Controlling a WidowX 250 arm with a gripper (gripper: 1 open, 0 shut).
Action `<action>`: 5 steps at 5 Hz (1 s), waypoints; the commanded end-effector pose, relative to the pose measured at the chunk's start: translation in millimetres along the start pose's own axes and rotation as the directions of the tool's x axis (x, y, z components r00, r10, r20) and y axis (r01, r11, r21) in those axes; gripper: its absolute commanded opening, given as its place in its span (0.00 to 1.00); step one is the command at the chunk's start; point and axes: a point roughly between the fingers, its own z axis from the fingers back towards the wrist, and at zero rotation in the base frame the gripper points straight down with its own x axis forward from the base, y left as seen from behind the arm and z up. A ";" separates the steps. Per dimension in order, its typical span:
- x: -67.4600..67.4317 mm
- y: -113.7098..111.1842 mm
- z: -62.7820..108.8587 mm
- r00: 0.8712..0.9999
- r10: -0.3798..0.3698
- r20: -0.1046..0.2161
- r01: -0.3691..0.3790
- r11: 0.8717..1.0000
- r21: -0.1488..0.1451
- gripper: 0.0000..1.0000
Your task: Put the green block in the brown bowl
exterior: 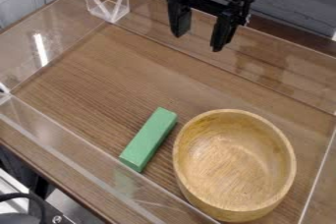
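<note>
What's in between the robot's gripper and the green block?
Nothing lies there: in the camera view, between the gripper and the green block you see just bare brown wooden tabletop.

plain green block [148, 140], light tan bowl [235, 166], black hand [202, 28]

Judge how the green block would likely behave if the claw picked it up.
The green block looks stiff, given its straight edges and solid bar shape. Lying on its broad flat side, it seems unlikely to roll or tip, though a push near one end might swivel it, since it is long and narrow.
</note>
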 end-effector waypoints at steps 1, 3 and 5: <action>-10.7 6.0 -13.2 1.000 0.007 -0.009 -0.007 1.000 -0.006 1.00; -56.8 15.6 -43.3 0.999 0.006 0.046 -0.005 1.000 -0.017 1.00; -62.3 11.6 -54.5 0.997 -0.011 0.070 0.013 0.999 -0.033 1.00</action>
